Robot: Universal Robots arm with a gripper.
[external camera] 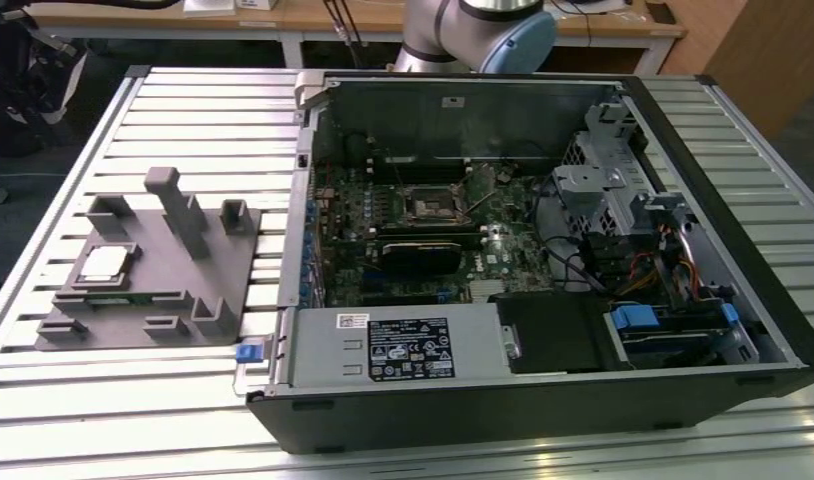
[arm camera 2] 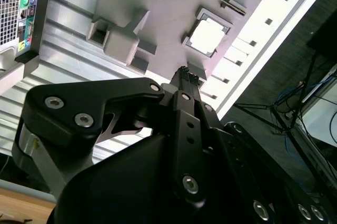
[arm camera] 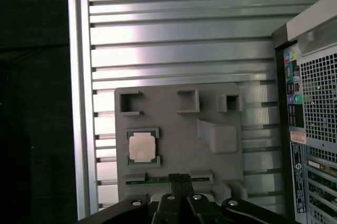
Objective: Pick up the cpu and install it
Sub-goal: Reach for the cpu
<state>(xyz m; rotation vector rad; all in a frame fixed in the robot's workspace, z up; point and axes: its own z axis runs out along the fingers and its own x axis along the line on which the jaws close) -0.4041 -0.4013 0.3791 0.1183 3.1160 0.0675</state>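
The cpu (external camera: 103,263), a small square chip with a pale silver top, lies flat in a recess of the grey fixture (external camera: 167,300) on the exterior view's left. Both wrist views show the cpu (arm camera 2: 207,38) (arm camera: 142,146) from well above, in the fixture (arm camera 2: 158,2) (arm camera: 181,129). My gripper (arm camera 2: 183,71) (arm camera: 180,177) hangs high over the fixture's edge, a short way to the side of the chip. Its two black fingers are pressed together, shut on nothing. The black socket frame (external camera: 427,205) sits on the motherboard inside the open computer case (external camera: 727,330).
A green memory stick (arm camera: 158,180) lies in a fixture slot close to the gripper tips. Tall grey posts (external camera: 178,205) rise from the fixture. The case's rear panel (arm camera: 310,129) stands beside the fixture. The slatted metal table (external camera: 180,110) ends at an edge (arm camera: 79,103) past the fixture.
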